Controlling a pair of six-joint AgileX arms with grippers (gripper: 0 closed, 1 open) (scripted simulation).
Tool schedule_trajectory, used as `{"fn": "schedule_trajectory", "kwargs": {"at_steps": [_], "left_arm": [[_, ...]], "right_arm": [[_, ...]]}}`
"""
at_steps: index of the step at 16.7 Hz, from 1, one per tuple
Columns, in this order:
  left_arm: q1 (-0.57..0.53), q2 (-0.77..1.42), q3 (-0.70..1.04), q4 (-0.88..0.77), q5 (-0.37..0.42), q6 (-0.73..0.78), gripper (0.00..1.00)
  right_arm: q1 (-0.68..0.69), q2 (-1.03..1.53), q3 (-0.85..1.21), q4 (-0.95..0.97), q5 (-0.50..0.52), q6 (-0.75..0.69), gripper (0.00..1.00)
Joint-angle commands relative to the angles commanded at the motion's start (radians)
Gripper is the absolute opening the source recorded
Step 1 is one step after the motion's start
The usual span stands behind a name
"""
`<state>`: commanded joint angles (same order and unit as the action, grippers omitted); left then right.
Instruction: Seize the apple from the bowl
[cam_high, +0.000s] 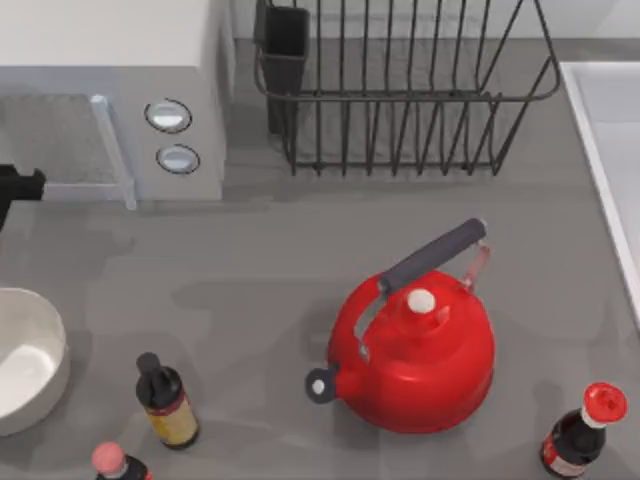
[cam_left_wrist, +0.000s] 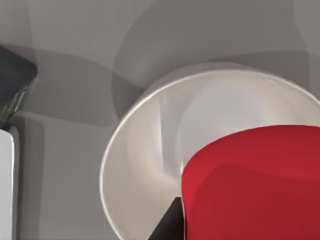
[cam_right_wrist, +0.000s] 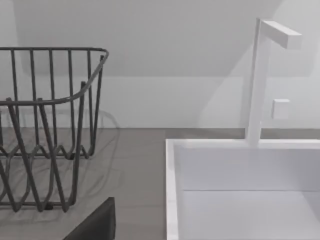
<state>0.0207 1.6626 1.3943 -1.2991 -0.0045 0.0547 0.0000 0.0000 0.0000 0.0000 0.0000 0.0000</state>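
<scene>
One apple: glossy red rounded block (cam_left_wrist: 250, 185), close under the left wrist camera, above the bowl's hollow; the top view's bowl interior looks bare, so I judge the fruit already raised.
Bowl: round, white, thick-rimmed, smooth pale inside (cam_left_wrist: 145, 150); it sits at the table's left edge (cam_high: 25, 365).
Left gripper: a dark finger (cam_left_wrist: 167, 227) touches the apple's edge; whether the claw is pinching the fruit I cannot tell.
Left arm: a dark piece of it shows at the left edge of the top view, in front of the microwave.
Risk: the apple's slick curved skin could slide from a light hold and drop back into the bowl, or bounce off its rim.
Neighbours: two dark sauce bottles, one black-capped (cam_high: 167, 402), one pink-capped (cam_high: 115, 465), stand just beside the bowl; a fall might topple them.
Farther: shiny red kettle (cam_high: 415, 350) with dark handle; wire dish rack (cam_high: 400, 90); white sink (cam_right_wrist: 245, 190).
Right arm: parked near the sink.
</scene>
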Motion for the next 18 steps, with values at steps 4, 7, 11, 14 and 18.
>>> {"fn": "schedule_trajectory", "kwargs": {"at_steps": [4,7,11,14,18], "left_arm": [[-0.004,-0.025,0.284,-0.304,0.000,-0.005,0.00],[-0.007,-0.046,0.408,-0.430,0.000,-0.007,0.00],[-0.007,-0.054,0.439,-0.462,0.000,-0.008,0.00],[-0.005,-0.049,0.436,-0.458,-0.001,-0.009,0.00],[-0.117,0.009,0.407,-0.384,0.000,-0.121,0.00]], "right_arm": [[0.000,0.000,0.000,0.000,0.000,0.000,1.00],[0.000,0.000,0.000,0.000,0.000,0.000,1.00],[0.000,0.000,0.000,0.000,0.000,0.000,1.00],[0.000,0.000,0.000,0.000,0.000,0.000,1.00],[0.000,0.000,0.000,0.000,0.000,0.000,1.00]]}}
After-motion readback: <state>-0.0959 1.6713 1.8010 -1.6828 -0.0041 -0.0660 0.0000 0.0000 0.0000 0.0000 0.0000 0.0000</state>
